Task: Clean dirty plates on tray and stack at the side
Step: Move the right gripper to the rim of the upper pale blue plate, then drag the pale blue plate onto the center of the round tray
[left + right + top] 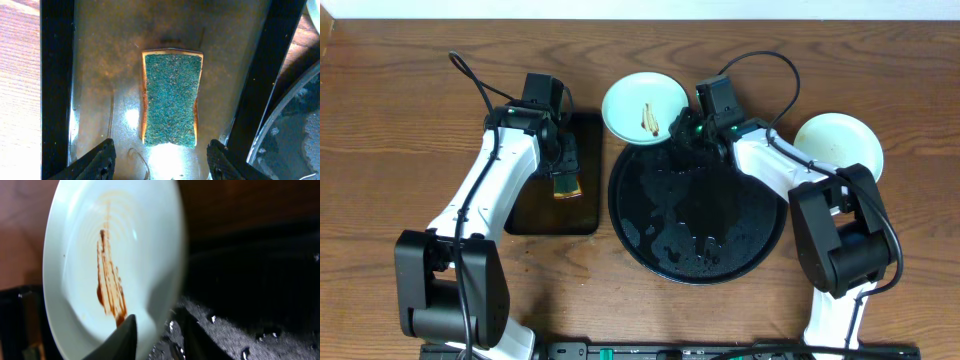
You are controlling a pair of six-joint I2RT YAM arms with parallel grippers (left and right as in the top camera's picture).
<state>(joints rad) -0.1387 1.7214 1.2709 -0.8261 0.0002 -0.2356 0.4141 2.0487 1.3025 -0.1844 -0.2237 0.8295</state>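
Where streaked plate (pixel 643 107) meets tray (pixel 630 200) rim, right gripper (pixel 677 135) straddles its near edge, jaws narrow, grip uncertain. Left gripper (pixel 162 157) wide, empty.

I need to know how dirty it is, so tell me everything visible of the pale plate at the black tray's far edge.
The plate is small, round, pale blue-white and glossy, ceramic-looking, with a shallow bowl. Thin brown sauce streaks cross its middle. It sits at the far rim of the black tray. The right tool straddles its edge; whether it is clamped is unclear.
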